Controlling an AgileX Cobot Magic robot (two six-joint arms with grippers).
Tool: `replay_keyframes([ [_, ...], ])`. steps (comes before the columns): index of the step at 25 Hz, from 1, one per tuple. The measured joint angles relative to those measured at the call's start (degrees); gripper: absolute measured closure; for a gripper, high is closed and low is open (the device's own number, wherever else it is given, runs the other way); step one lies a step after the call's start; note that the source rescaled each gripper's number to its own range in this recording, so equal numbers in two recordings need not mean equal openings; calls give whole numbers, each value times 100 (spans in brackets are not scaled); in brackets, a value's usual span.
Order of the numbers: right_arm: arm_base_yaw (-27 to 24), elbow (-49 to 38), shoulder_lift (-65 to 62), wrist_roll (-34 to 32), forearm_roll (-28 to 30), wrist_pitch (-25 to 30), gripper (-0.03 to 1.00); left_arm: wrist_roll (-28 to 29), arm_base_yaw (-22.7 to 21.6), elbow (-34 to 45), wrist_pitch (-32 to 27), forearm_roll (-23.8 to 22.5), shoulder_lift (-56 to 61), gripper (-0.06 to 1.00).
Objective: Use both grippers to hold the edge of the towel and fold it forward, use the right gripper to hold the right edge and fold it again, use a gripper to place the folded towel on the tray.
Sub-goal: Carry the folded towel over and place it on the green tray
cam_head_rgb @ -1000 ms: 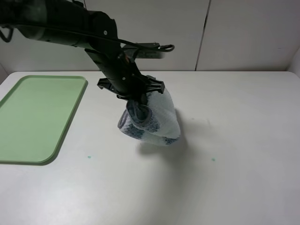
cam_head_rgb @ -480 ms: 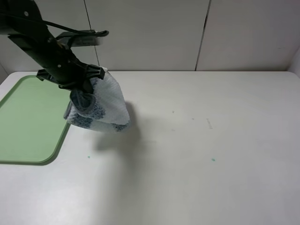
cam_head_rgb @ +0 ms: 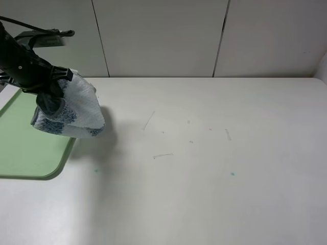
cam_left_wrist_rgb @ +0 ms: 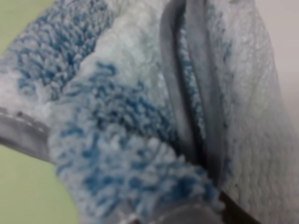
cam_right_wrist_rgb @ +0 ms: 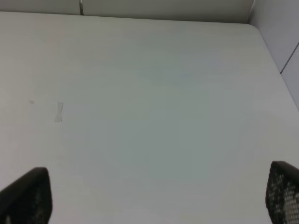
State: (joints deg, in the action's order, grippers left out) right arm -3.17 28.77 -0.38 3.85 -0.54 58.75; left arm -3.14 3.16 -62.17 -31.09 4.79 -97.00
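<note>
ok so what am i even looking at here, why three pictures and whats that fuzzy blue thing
It is a robot with two arms, each ending in a pincer gripper. One camera looks down from high up; the other two sit on the wrists. In the high view the left gripper holds a folded white towel with blue patches in the air at the edge of a green tray on a white table. The fuzzy blue picture is that towel seen close from the left wrist. The right wrist view shows the right gripper open over bare table.
</note>
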Motion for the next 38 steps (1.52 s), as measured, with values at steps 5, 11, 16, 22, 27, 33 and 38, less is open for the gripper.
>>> replay_keyframes([
  [5,0,0,0,0,0,0,-3,-197,-477,0,398,0,-35,77],
  [11,0,0,0,0,0,0,-3,-220,-843,0,895,0,-333,77],
  [16,0,0,0,0,-5,0,-3,-301,-1031,0,1444,-19,-552,77],
  [22,0,0,0,0,-11,0,-3,-345,-1097,18,1660,-19,-824,77],
  [27,0,0,0,0,-23,0,-3,-345,-1108,28,1678,-19,-835,57],
  [33,0,0,0,0,-23,0,-3,-370,-1176,28,1731,-19,-829,-1],
  [38,0,0,0,0,-23,0,-3,-456,-1176,28,1564,-19,-666,-5],
])
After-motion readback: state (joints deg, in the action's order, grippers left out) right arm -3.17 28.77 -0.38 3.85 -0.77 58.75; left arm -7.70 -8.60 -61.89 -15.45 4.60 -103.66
